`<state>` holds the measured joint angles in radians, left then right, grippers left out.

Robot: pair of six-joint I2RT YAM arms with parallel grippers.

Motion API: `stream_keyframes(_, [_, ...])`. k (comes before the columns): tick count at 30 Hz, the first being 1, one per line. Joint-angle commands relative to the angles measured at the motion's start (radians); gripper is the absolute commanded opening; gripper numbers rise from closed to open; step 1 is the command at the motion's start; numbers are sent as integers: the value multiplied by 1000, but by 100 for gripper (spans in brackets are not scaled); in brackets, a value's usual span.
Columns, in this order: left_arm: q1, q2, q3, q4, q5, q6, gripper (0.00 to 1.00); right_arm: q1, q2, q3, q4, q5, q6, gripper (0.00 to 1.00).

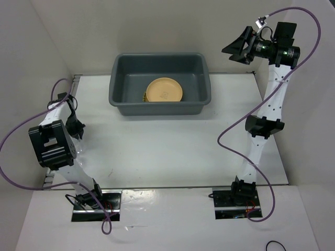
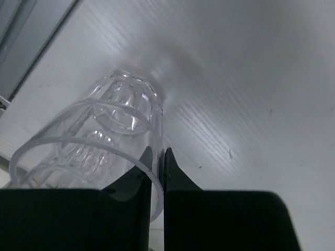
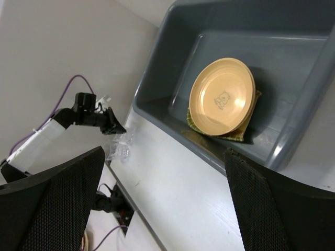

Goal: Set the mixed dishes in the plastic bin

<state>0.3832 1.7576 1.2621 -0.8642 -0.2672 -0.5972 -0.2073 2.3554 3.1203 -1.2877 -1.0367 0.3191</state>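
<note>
In plastic bin (image 1: 120, 99), plates (image 1: 164, 90) stacked on slatted tray (image 3: 191, 120); left claw (image 2: 157, 163) clamped on clear glass (image 2: 120, 120) rim; right claw (image 3: 163, 157) spread wide.

2 white arms (image 1: 275, 99) with black joints, purple cables (image 1: 219, 140).

Left end effector (image 2: 157, 152) low, apparently pinching a clear glass (image 2: 104, 130); right end effector (image 3: 163, 151) raised, wide open.

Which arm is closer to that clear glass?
Left. The left gripper pinches the rim of the glass; the right gripper hangs open far off, past the bin.
</note>
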Motion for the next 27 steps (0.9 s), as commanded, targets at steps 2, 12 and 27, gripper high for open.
stream_keyframes(2, [5,23,112,-19,28,37,0,-20,-16,18,-7,-17,9,99])
stream_keyframes(12, [5,-15,615,57,307,2,0,-20,-16,18,-7,-17,0,99])
stream_keyframes(27, [-525,318,1054,-5,320,261,0,-29,-16,18,-7,-19,-18,99])
